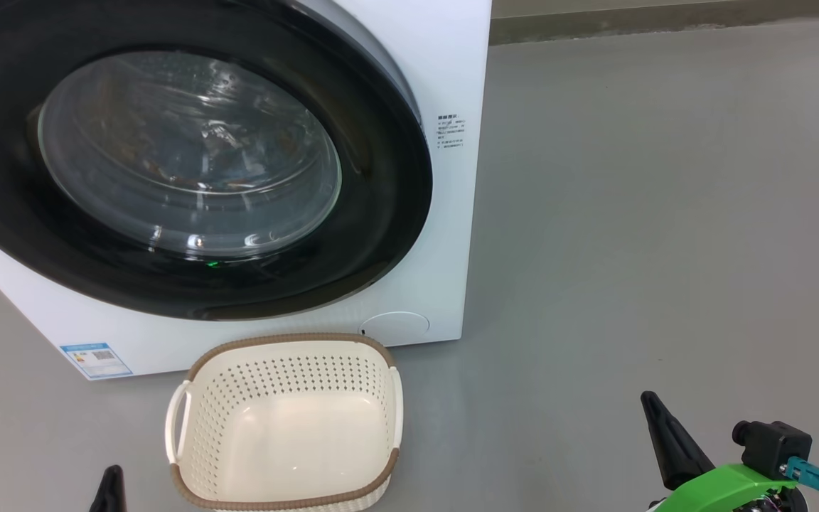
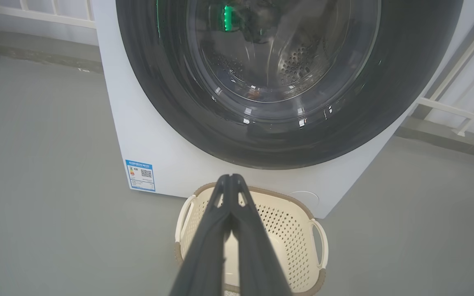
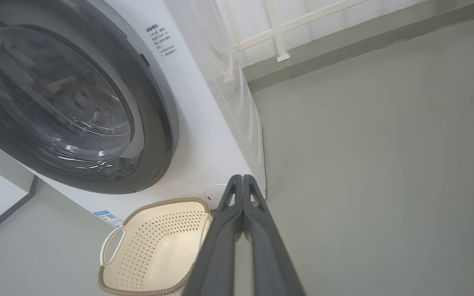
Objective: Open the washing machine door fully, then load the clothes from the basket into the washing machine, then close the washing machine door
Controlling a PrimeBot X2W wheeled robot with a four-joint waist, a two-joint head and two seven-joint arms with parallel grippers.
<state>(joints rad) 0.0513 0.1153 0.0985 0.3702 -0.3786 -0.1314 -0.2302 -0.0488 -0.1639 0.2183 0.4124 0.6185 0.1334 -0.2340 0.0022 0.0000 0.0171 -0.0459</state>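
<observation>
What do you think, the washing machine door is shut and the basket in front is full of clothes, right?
The basket is empty, not full: the head view shows its bare cream bottom. The washing machine door is shut, with the basket in front.

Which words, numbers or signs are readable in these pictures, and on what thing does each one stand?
Blue label sticker, low on the washing machine front: a square code shows, print too small to read.
Dark printed notice beside the washing machine door: characters too small to read.
</observation>
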